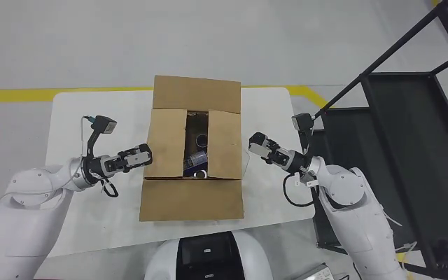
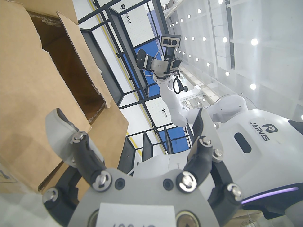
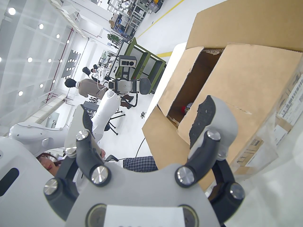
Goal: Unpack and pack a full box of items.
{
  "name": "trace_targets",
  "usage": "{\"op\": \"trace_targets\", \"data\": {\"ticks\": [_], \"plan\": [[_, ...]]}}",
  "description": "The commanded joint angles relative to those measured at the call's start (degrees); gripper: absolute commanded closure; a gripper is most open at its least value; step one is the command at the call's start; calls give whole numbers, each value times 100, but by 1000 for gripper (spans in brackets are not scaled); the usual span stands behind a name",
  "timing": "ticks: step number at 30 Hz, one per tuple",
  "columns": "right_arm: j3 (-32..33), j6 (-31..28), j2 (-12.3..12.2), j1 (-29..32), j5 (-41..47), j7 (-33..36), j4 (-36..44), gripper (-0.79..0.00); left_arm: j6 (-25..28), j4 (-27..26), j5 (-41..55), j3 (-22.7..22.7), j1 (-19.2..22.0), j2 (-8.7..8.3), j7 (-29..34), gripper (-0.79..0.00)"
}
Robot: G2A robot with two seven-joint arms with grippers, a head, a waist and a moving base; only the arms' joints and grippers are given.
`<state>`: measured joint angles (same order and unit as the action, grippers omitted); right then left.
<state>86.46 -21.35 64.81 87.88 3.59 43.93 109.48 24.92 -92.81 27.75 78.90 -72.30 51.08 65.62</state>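
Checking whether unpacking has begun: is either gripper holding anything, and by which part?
Nothing is held. The left gripper and the right gripper are both open and empty, one at each side of the cardboard box.

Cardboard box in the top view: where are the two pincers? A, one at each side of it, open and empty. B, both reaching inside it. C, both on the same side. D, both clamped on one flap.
A: the left pincer and the right pincer flank the cardboard box, both open and holding nothing.
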Motion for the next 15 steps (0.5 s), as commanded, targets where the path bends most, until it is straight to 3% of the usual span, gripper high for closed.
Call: {"op": "trace_targets", "data": {"ticks": [1, 15], "plan": [[0, 0, 0, 0, 1, 0, 0, -785, 0, 0, 0, 0, 0, 0, 0, -785], [-18, 59, 0, 17, 10, 18, -28, -785, 0, 0, 0, 0, 0, 0, 0, -785]]}}
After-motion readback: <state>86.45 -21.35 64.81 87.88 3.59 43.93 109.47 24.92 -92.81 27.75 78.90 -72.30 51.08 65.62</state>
